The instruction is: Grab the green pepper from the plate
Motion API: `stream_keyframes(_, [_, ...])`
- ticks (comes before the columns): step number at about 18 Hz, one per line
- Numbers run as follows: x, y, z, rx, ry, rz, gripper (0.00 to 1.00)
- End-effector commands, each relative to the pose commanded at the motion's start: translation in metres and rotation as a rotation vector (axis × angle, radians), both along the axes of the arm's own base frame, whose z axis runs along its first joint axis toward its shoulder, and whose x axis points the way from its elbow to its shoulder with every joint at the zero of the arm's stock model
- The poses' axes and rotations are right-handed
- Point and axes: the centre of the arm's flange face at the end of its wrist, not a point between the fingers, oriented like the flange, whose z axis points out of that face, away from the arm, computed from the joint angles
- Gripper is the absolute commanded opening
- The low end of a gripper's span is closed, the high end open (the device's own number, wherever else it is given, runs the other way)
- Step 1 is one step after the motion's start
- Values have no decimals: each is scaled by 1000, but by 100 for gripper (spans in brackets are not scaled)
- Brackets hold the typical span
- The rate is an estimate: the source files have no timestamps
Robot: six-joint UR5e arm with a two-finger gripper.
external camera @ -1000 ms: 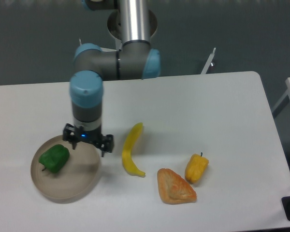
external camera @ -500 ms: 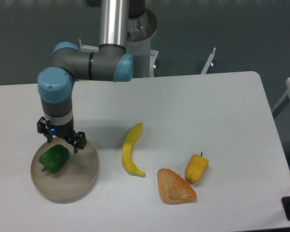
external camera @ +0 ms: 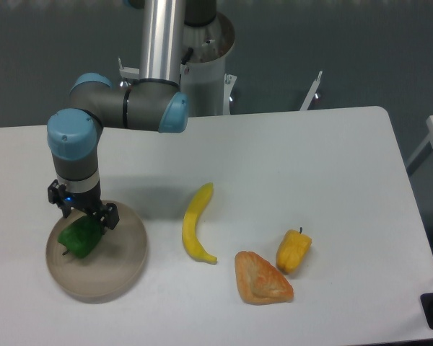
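Note:
The green pepper (external camera: 79, 239) lies on the left half of the beige plate (external camera: 123, 259), near the table's front left. My gripper (external camera: 82, 217) hangs straight down right over the pepper's upper end, its black fingers spread open on either side of it. The wrist hides the pepper's far edge, and I cannot tell whether the fingers touch it.
A yellow banana (external camera: 195, 225) lies to the right of the plate. Farther right sit an orange-brown pastry (external camera: 260, 278) and a yellow-orange pepper (external camera: 293, 250). The arm's base column (external camera: 202, 65) stands at the back edge of the white table (external camera: 296, 158).
The arm has swung left from the plate's right rim to above the green pepper and come down over it. The objects have stayed in place.

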Motion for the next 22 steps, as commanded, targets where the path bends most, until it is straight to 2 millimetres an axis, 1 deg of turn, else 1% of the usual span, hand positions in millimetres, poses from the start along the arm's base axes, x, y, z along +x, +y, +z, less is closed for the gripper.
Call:
stream_keyframes(1, [0,1,-3,-4,-1,0,100])
stream_keyframes(6, [0,2,-3,5,0,-2,100])
stream_keyframes(7, [1,3,-2,6,0,-3,91])
stream_keyframes(9, [1,3,-2,7,-1,-5,57])
stream_keyframes(10, [1,3,-1,9,-7,-6,45])
stream_keyframes(11, [2,3,-1,11,-13,-13,40])
stream_keyframes(14, [2,4,2,19,-14,-22,36])
stream_keyframes(15, [2,4,3,20,-13,-22,33])
stream_keyframes(18, [-1,8,10,35,-8,-33,32])
stream_keyframes(20, [-11,11,22,56,1,-36,32])
stream_keyframes(22, [-32,14,36,80,20,-37,32])
